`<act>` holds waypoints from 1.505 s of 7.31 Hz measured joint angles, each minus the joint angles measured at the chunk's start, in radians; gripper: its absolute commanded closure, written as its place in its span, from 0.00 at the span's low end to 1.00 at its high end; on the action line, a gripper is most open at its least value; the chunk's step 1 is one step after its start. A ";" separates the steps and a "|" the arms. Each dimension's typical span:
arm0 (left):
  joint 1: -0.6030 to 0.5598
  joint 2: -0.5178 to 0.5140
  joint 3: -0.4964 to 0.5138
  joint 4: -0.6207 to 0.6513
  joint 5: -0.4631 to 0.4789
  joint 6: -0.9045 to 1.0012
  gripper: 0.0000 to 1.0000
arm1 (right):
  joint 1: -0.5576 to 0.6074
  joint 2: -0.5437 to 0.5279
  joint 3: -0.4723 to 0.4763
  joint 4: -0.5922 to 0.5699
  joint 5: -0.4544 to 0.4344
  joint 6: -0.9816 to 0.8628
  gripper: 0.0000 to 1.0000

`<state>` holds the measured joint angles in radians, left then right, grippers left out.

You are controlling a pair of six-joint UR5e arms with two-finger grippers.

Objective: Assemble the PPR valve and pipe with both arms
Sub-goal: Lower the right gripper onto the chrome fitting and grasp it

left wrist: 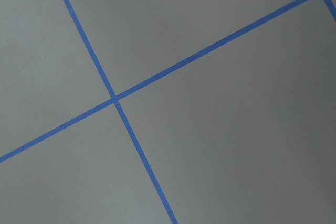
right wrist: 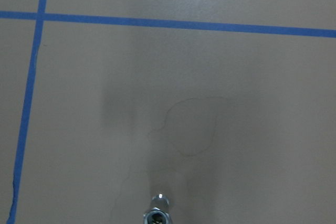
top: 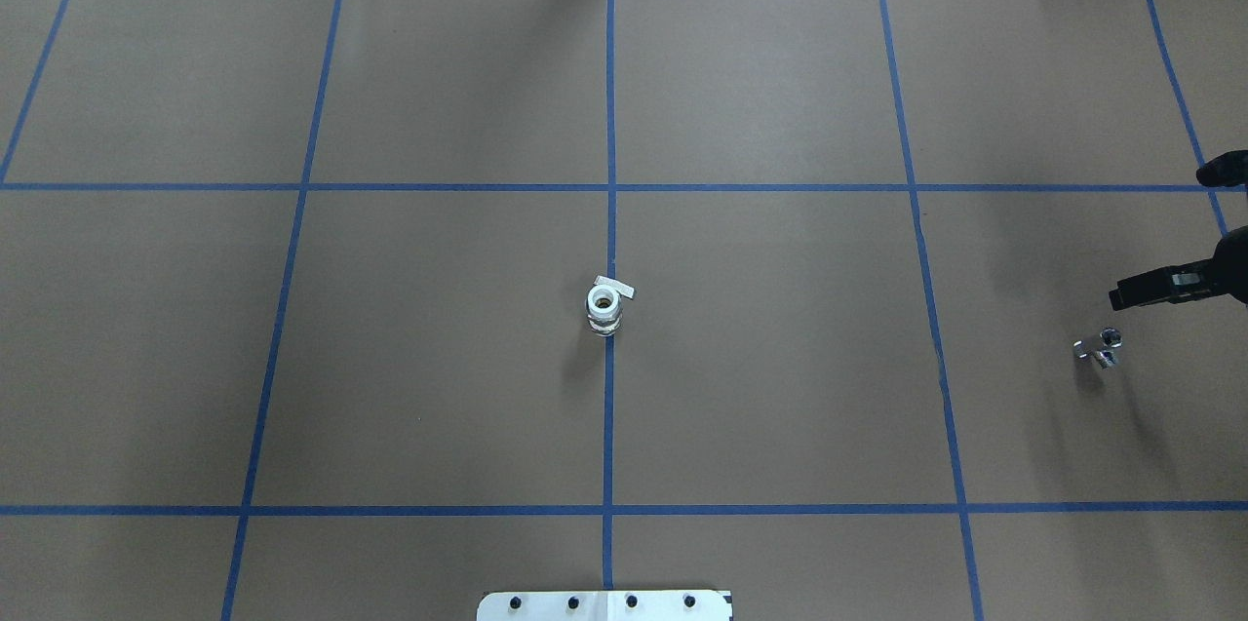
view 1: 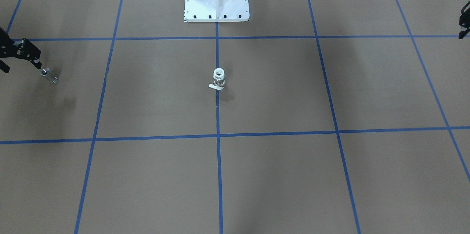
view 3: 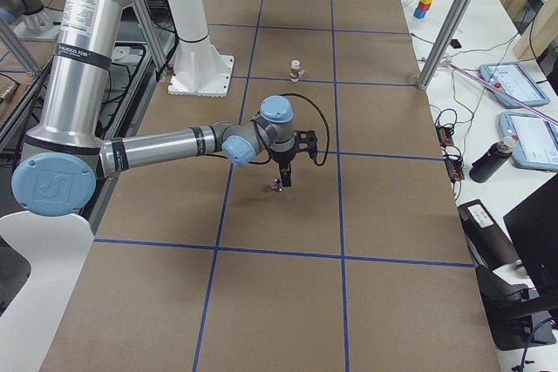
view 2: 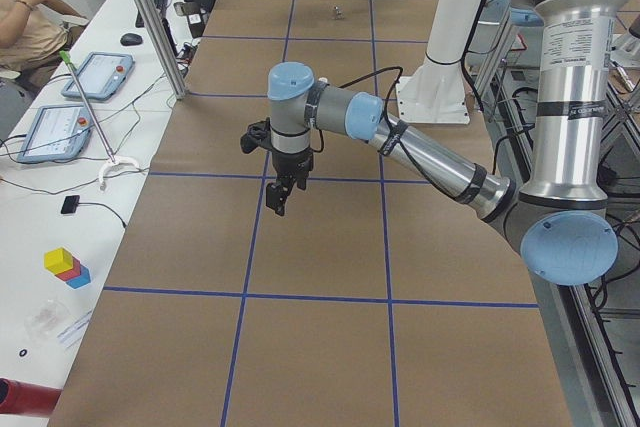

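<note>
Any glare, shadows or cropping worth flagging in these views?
Overhead: the pipe glints; the PPR valve throws a soft shadow toward the robot. Front-facing: broad soft shadow bands on the table. Right wrist: pipe cropped at the bottom edge, faint shadows above.

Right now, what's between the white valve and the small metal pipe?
Between valve and pipe: only bare table crossed by one blue tape line, per the overhead view.

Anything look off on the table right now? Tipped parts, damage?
Nothing serious. The PPR valve stands upright on the centre tape line, mouth up; the pipe sits well apart from it. Only oddity: a faint curved crease in the brown paper near the pipe, seen from the right wrist.
</note>
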<state>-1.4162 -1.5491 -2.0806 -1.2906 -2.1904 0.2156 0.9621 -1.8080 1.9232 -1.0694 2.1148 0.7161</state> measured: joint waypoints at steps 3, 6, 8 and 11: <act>-0.001 -0.002 0.002 -0.005 0.000 0.001 0.00 | -0.107 0.010 -0.033 0.038 -0.086 0.081 0.07; -0.001 -0.004 0.001 -0.007 -0.002 0.001 0.00 | -0.129 0.009 -0.125 0.160 -0.097 0.090 0.49; 0.000 -0.005 0.000 -0.007 -0.002 0.002 0.00 | -0.130 0.003 -0.135 0.180 -0.095 0.097 0.46; 0.000 -0.004 0.001 -0.007 -0.002 0.002 0.00 | -0.132 -0.009 -0.125 0.183 -0.088 0.098 0.45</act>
<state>-1.4159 -1.5530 -2.0796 -1.2977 -2.1921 0.2178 0.8300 -1.8173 1.7982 -0.8867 2.0263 0.8145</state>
